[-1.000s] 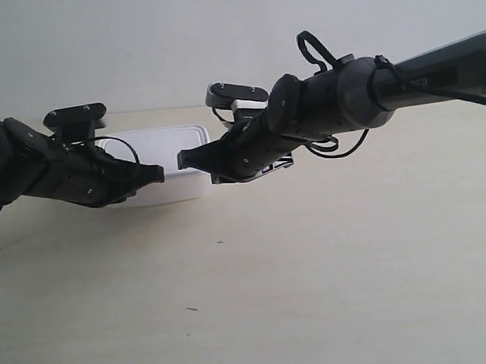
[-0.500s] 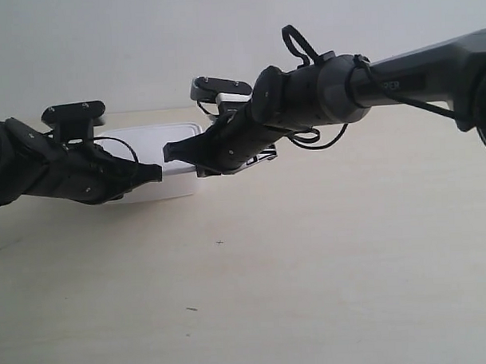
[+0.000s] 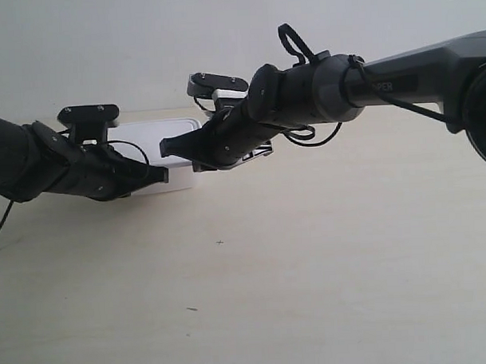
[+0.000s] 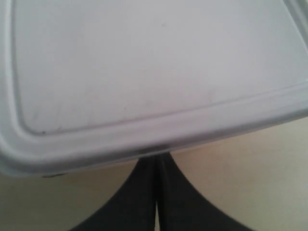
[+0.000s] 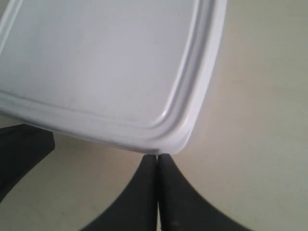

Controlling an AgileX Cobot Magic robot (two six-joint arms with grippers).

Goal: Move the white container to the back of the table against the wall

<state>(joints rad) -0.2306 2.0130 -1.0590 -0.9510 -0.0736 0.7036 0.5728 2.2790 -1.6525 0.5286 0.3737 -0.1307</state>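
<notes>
White container (image 3: 157, 131) sits upper left, near the wall (image 3: 103, 51); left gripper (image 4: 156, 166) and right gripper (image 5: 158, 161) both pinched closed, holding nothing, tips on its near edge; your push goes straight wallward.

The white container (image 4: 144, 62) is smooth plastic with a soft satin sheen on its rimmed lid. The bench (image 3: 326, 275) is pale, matt and faintly wood-grained. The left hand (image 4: 156, 163) and right hand (image 5: 158, 161) look like matt black plastic. The wall (image 3: 142, 50) is smooth and matt.
</notes>
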